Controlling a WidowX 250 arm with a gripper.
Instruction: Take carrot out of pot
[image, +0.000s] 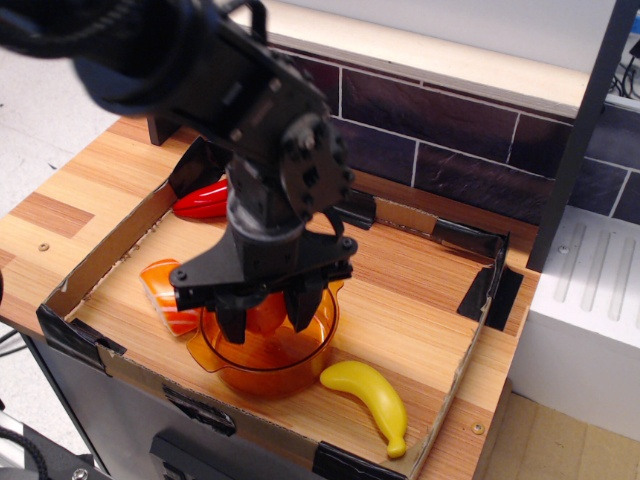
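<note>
The translucent orange pot (290, 362) stands at the front of the cardboard tray. My gripper (267, 316) hangs over the pot's mouth with its two black fingers (304, 306) pointing down. The fingers are shut on the small orange carrot (266, 312), which sits between them at about the height of the pot's rim. The lower part of the carrot shows between the fingers, seen through the pot's open mouth.
An orange-and-white sushi piece (162, 288) lies just left of the pot. A yellow banana (372, 400) lies to its right at the front. A red chili pepper (205, 200) lies at the back left. Low cardboard walls (470, 350) ring the tray.
</note>
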